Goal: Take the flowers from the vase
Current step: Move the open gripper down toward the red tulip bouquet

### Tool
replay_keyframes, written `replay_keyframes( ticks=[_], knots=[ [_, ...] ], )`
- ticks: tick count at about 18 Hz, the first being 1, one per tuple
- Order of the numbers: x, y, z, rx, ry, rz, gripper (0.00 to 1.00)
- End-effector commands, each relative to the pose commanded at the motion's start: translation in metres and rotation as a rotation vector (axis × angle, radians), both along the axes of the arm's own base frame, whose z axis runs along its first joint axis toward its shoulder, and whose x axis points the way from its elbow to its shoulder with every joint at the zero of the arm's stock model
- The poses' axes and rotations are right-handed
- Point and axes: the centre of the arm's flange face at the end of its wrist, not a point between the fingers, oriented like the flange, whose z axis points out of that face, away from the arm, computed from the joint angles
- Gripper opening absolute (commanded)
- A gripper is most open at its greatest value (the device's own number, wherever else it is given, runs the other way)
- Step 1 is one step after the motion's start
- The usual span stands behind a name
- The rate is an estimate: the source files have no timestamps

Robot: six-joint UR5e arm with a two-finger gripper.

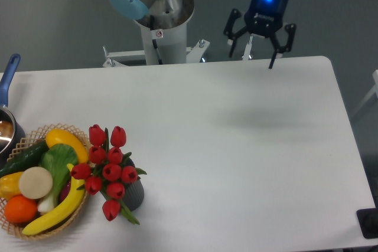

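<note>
The gripper (253,52) hangs above the table's (248,146) far edge with its fingers spread wide and nothing between them — well apart from the flowers (108,168), which stand in the vase (134,195) near the front left corner, just beside the basket (35,231) of fruit. The step in hand looks to be the approach, with the whole reach across the table not yet made. To do it well, the arm should come down over the bunch from above, keeping clear of the basket and the pot (7,123) behind it, and close low on the gathered stems rather than on the buds. Then a straight lift — so the vase does not tip.
</note>
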Motion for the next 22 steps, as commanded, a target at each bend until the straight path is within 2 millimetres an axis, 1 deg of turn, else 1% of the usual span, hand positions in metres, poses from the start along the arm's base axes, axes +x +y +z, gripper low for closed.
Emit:
replay_keyframes(
  ticks=[5, 7, 11, 13, 15, 17, 19, 22],
  knots=[
    [0.009, 0.021, 0.001, 0.043, -0.012, -0.053, 1.0],
    [0.015, 0.037, -0.002, 0.043, -0.012, -0.09, 1.0],
    [0.026, 0.056, -0.003, 0.036, -0.016, -0.126, 1.0],
    [0.029, 0.06, -0.005, 0.031, -0.029, -0.129, 1.0],
    [0.029, 0.066, -0.001, 0.033, -0.022, -0.143, 1.0],
    [0.028, 0.08, -0.003, 0.031, -0.029, -0.173, 1.0],
    [0.029, 0.099, -0.011, 0.028, -0.037, -0.216, 1.0],
    [0.027, 0.123, -0.023, 0.043, 0.009, -0.263, 1.0]
  ],
)
